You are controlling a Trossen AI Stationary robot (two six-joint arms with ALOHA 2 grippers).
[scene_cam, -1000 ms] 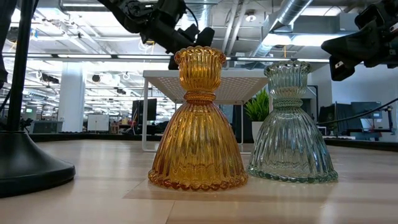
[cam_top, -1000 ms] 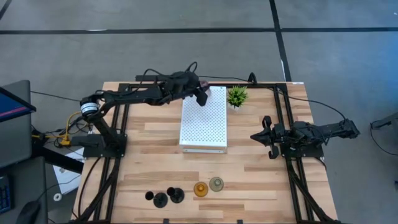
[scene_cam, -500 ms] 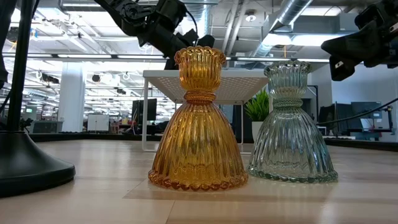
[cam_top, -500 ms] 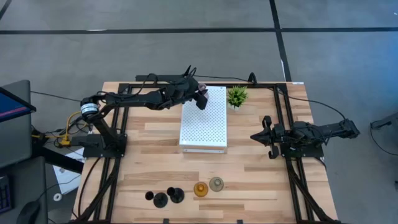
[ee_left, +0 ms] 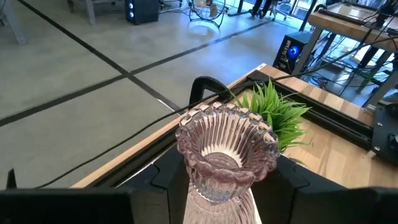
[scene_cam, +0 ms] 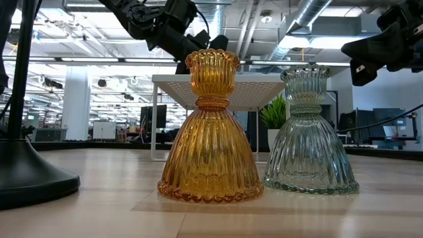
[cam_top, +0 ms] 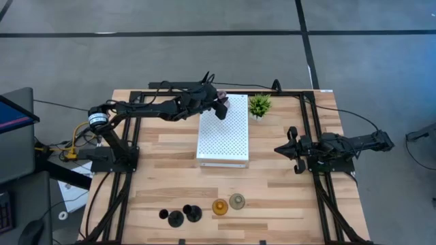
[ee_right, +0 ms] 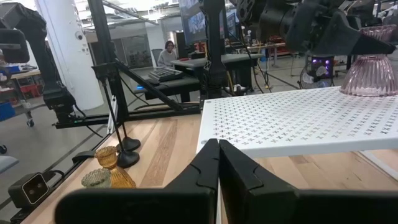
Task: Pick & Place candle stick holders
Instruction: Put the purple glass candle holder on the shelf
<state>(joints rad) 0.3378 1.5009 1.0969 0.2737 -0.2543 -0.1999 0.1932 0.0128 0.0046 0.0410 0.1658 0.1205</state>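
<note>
My left gripper (cam_top: pixel 219 109) is over the far end of the white perforated stand (cam_top: pixel 223 139), shut on the pink glass holder (ee_left: pixel 227 146), which also shows in the right wrist view (ee_right: pixel 373 71). The amber holder (cam_top: pixel 219 206) and the grey-green holder (cam_top: pixel 236 201) stand on their bases near the table's front edge. Both are close up in the low view: amber (scene_cam: pixel 210 132), grey-green (scene_cam: pixel 307 139). Two black holders (cam_top: pixel 184 216) stand to their left. My right gripper (cam_top: pixel 293 151) is shut and empty at the table's right side. My left gripper has the pink holder's narrow neck (ee_left: pixel 214 186) between its two fingers, just under the flared cup. One finger (ee_left: pixel 158 180) is on each side. The holder is upright, and its base (ee_right: pixel 373 84) seems to stand on the white stand's far end.
A small green potted plant (cam_top: pixel 259 104) stands just right of the stand's far end, close to the left gripper. The stand is raised on legs (scene_cam: pixel 155 125). Bare wood lies between the stand and the holders at the front edge.
My left gripper has gone down a little with the pink holder over the far end of the white stand, then kept still. The holder has stayed upright.
</note>
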